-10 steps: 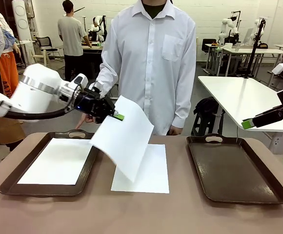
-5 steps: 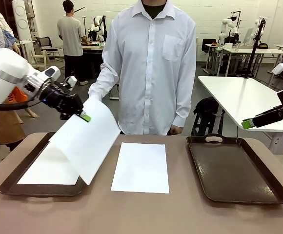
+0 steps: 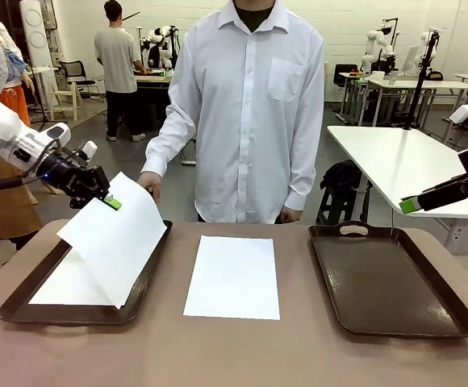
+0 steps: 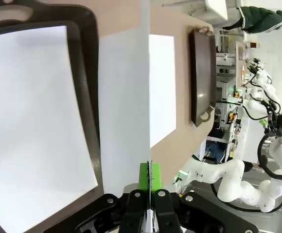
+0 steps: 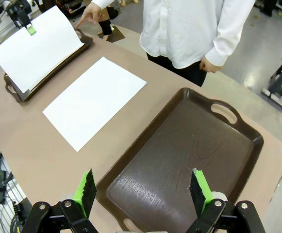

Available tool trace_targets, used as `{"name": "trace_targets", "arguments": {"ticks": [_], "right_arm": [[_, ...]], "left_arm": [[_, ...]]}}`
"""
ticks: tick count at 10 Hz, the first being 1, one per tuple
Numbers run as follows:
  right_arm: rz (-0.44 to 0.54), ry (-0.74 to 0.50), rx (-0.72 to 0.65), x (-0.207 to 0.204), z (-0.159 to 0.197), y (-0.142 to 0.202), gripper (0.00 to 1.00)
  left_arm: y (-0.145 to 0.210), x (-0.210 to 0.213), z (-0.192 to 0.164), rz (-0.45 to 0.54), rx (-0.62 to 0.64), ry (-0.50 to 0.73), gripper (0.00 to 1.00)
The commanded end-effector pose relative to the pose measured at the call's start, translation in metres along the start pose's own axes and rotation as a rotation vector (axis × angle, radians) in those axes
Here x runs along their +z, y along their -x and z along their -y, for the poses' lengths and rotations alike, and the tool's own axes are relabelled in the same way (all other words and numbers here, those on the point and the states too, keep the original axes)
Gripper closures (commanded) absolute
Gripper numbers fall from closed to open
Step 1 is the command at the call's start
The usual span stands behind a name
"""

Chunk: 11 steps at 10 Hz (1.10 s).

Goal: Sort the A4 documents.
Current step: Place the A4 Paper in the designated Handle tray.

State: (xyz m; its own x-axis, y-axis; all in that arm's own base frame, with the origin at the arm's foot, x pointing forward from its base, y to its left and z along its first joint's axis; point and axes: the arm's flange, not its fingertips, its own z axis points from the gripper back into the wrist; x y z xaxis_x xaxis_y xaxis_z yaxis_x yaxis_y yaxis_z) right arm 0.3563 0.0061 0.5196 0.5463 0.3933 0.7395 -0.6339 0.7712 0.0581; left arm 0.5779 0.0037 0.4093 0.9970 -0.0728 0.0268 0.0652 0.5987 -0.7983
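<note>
Fingers [image 4: 144, 174] of the left gripper [image 3: 110, 202] clamped on the top edge of one A4 sheet [image 3: 117, 242], dangling it tilted over the left tray [image 3: 56, 315], just above another sheet [image 3: 63, 286] lying flat in there. Looks like mid-drop-off. Next, probably: lower, flatten, square up with the tray, let go. Then the table sheet [image 3: 234, 278] between the trays. Right gripper [image 5: 142, 188] wide open above the bare right tray [image 5: 189, 165].

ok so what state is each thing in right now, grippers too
left gripper: shut on held sheet
held sheet: hanging tilted over left tray
sheet in left tray: lying flat
middle sheet: flat on table
right tray: empty
right gripper: open, holding nothing
</note>
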Motion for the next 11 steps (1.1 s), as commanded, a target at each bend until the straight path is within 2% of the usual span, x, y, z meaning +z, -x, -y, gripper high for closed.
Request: {"name": "trace_targets", "arguments": {"ticks": [1,4,8,11], "right_arm": [[-0.001,-0.002,0.0,-0.001,0.0,0.0,0.0],[-0.001,-0.002,0.0,-0.001,0.0,0.0,0.0],[-0.001,-0.002,0.0,-0.001,0.0,0.0,0.0],[-0.001,-0.002,0.0,-0.001,0.0,0.0,0.0]], "left_arm": [[-0.019,-0.003,-0.014,0.01,0.016,-0.021,0.99],[-0.013,0.003,-0.035,0.059,0.057,-0.124,0.99],[-0.005,-0.008,-0.054,-0.008,0.065,-0.246,0.99],[-0.009,-0.011,-0.066,0.006,0.106,-0.382,0.99]]}}
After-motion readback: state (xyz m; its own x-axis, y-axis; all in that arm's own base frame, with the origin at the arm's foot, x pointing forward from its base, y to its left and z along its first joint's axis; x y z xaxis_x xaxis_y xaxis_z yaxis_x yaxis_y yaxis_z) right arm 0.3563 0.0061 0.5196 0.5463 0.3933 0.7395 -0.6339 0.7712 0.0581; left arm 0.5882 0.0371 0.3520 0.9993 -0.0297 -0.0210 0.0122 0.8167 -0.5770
